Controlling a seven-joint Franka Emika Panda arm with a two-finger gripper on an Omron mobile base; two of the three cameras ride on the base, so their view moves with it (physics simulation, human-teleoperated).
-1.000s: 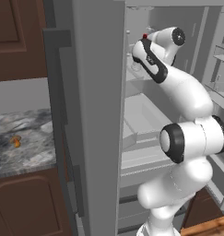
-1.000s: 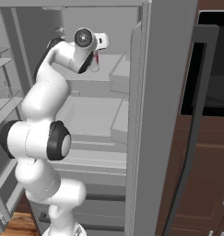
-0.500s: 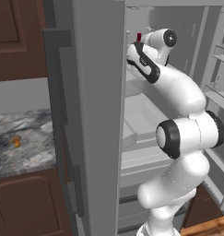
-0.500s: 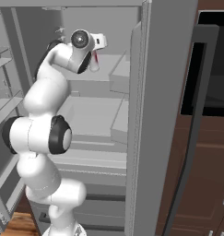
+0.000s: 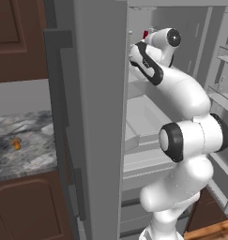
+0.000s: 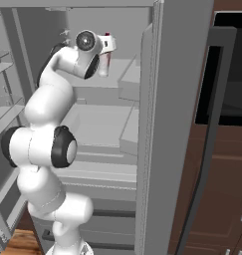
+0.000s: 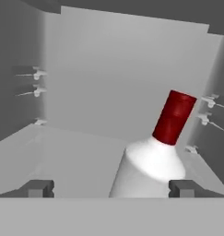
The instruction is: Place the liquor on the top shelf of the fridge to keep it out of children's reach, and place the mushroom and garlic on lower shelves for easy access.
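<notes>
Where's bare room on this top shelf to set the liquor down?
Top shelf is bare from the left wall across to the liquor and back to the rear wall. The right side is tight: the bottle leans toward the right-wall pegs. The tool straddles it.

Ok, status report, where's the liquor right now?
Claw open inside the fridge. Liquor tilted between its fingers, over the top shelf. Nothing in the way.

Place: home kitchen, rendered.
Main cue: tall silver-grey fridge [image 5: 94,117], door open, pale-grey shelves inside.
Left of fridge: dark wood cabinets [image 5: 14,42] above & below marble tabletop [image 5: 21,150].
Right of fridge: black built-in oven [image 6: 231,74] w/ more brown cabinets [image 6: 227,199] below.
</notes>
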